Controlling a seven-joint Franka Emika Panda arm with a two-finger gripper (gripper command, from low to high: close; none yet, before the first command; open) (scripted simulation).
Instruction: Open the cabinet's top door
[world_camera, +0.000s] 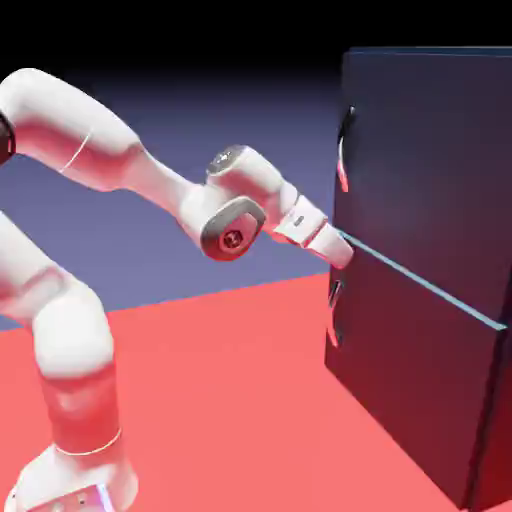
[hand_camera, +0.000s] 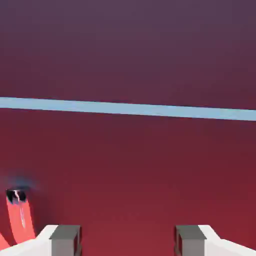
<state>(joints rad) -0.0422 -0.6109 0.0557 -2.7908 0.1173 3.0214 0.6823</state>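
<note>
My pincer (hand_camera: 127, 242), fingers apart and empty, points at the cabinet (world_camera: 430, 250) near the pale line (hand_camera: 128, 108) below the top door (world_camera: 430, 150).

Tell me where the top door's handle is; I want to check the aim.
In the exterior view the top door's handle runs vertically along the cabinet's left front edge, above the pale dividing line and above the gripper, which is level with that line.

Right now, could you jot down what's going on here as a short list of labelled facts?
scene: rendered, red floor
cabinet: tall, dark, two stacked doors
top door: looks shut
top door's handle: untouched, above the gripper
gripper: open, empty, close to the pale blue line between the doors
lower handle: below, off to one side
</note>
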